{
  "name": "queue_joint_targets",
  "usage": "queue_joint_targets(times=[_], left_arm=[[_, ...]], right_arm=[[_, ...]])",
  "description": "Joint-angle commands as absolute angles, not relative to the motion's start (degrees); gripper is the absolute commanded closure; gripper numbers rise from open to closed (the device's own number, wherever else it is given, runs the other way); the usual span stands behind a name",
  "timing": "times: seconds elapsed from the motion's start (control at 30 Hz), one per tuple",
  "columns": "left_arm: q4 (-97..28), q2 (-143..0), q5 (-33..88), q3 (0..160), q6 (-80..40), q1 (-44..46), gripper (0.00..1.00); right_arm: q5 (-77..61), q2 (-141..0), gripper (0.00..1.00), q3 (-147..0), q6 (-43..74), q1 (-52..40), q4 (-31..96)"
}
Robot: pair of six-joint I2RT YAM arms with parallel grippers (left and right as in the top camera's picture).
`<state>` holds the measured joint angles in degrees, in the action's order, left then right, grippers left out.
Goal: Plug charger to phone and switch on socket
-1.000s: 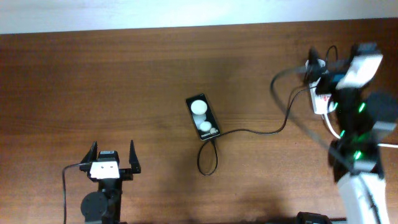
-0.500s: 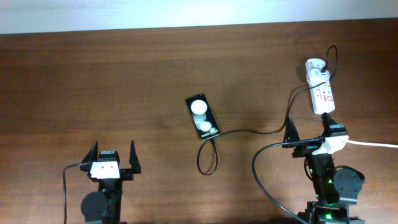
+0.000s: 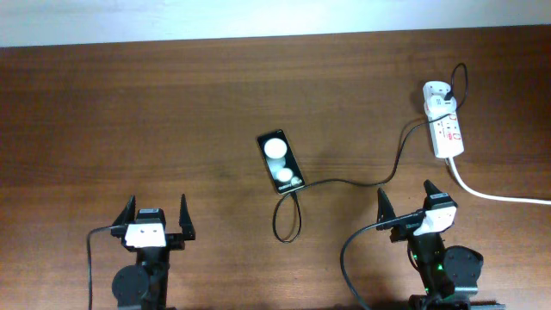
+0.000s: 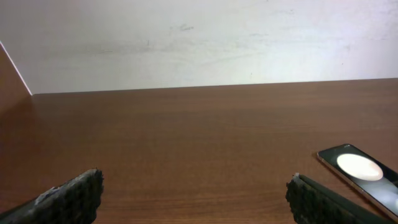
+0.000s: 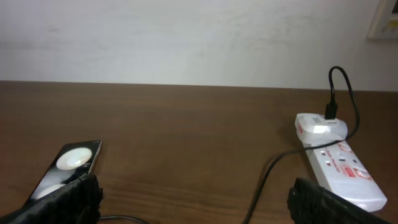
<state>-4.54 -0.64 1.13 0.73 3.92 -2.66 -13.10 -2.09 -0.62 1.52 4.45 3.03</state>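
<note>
Two grippers rest spread wide and empty over the wooden table (image 3: 129,103), the left gripper (image 3: 157,207) below-left of the phone (image 3: 281,163), the right gripper (image 3: 405,194) below-right of it. Far right of the phone lies the power strip (image 3: 446,120); the cable (image 3: 362,182) loops into the phone's near end, apparently seated. Pressing the switch (image 3: 448,136), its state unreadable, likely calls for narrowed fingers descending clear of that cable

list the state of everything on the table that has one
socket: switch position too small to tell
charger: adapter seated in the socket's far end, cable slack with a loop
phone: lying flat, face up, charger tip at its near end, looks plugged in
left gripper: open, empty
right gripper: open, empty
</note>
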Motion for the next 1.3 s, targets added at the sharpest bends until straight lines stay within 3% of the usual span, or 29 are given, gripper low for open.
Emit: queue_joint_targets(times=[0.0, 0.17, 0.57, 1.27], left_arm=[[-4.8, -0.3, 1.7, 0.6, 4.8, -2.9, 0.01], [-4.8, -0.3, 1.7, 0.6, 4.8, -2.9, 0.01], [-4.8, -0.3, 1.7, 0.6, 4.8, -2.9, 0.01], [-4.8, -0.3, 1.8, 0.6, 4.8, -2.9, 0.01]], right_arm=[[-9.2, -0.2, 0.01, -0.3, 3.4, 2.6, 3.8], [2.0, -0.2, 0.01, -0.3, 5.2, -3.5, 4.7], [-0.8, -0.2, 0.01, -0.3, -1.9, -4.5, 4.7], [-0.6, -0.2, 0.01, -0.3, -1.1, -4.5, 4.6]])
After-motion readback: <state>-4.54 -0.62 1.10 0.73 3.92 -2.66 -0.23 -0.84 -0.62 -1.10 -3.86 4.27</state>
